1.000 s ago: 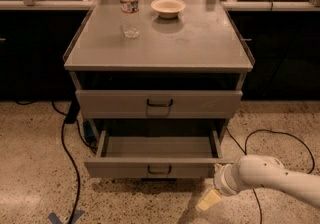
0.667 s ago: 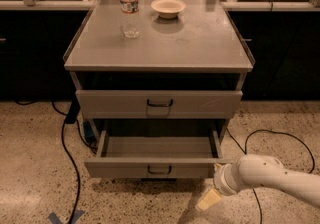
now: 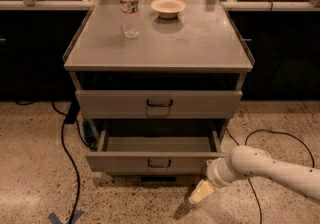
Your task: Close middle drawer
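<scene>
Speckled floor (image 3: 30, 168): pincer (image 3: 199, 194) near open middle drawer (image 3: 125, 162).

Speckled terrazzo floor (image 3: 30, 168), black cables (image 3: 63, 143).

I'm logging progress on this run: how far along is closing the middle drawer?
Closing has just begun: the middle drawer is pulled out, its tray showing below the top drawer. In hand: the pincer hangs low, right of the drawer's front, apparently pushing it in. Left: keep it against the front and push the drawer fully in.
</scene>
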Available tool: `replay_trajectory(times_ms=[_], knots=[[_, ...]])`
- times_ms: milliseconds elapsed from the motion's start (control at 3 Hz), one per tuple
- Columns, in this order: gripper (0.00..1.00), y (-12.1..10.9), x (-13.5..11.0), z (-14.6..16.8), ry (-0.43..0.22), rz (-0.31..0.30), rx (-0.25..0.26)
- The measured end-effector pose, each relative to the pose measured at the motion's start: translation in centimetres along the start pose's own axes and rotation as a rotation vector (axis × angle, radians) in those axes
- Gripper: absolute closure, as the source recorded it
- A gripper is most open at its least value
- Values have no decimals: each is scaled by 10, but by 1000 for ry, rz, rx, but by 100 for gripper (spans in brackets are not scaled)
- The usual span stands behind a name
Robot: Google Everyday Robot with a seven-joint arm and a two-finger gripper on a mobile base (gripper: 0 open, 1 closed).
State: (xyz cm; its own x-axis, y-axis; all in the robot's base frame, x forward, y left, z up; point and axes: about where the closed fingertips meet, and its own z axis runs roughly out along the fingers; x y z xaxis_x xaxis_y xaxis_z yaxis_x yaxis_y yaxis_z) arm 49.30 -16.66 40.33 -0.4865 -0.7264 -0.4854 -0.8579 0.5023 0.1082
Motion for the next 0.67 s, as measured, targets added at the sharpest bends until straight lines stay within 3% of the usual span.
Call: replay_trajectory(times_ms=[333,667], knots=[[0,-20,-20,6,-66,16,-20],[0,-20,-20,6,-66,16,-20]])
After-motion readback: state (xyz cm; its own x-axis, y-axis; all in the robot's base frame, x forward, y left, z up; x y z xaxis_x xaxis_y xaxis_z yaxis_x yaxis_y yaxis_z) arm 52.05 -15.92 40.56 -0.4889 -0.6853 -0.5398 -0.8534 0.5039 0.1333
